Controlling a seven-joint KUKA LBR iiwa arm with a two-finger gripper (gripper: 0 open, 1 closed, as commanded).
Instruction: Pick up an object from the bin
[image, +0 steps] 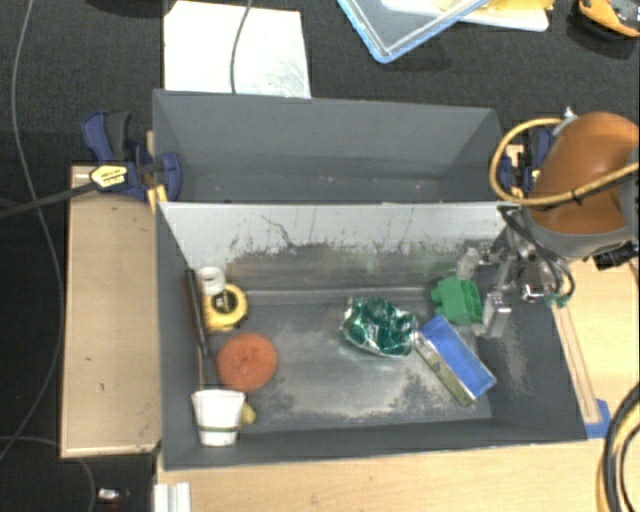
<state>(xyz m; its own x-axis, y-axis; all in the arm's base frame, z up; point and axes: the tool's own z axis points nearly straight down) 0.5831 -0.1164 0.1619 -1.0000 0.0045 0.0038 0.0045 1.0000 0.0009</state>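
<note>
Camera view has the claw (493, 305) low over the right end of the grey metal bin (330, 150). Its metal parts are a tangle against the bin wall, so I cannot tell how wide it stands or whether it has hold of anything.

Just beside the claw, on the side toward the bin's middle, lies a small bright green blocky piece (457, 298), seemingly plastic, which I take as the likeliest thing to lift. It looks light, stiff and smooth. A pinch across its two flat sides should hold, though a glossy face could slip if caught near a corner.

Below the claw and nearer the camera, a flat blue rectangular bar with a pale edge (456, 360) lies slantwise, close to the green piece. It is stiff too, and best taken across its narrow width.

Farther from the claw is a crumpled green-and-white foil packet (378, 326), soft and likely to give under pressure. Well apart, at the far end from the claw, are an orange-red ball (246, 361), a yellow tape measure (224, 306) and a white cup (218, 414).

The arm comes in over the bin's right wall. Its orange-covered wrist (590, 170) sits high and the claw points down and inward.
</note>
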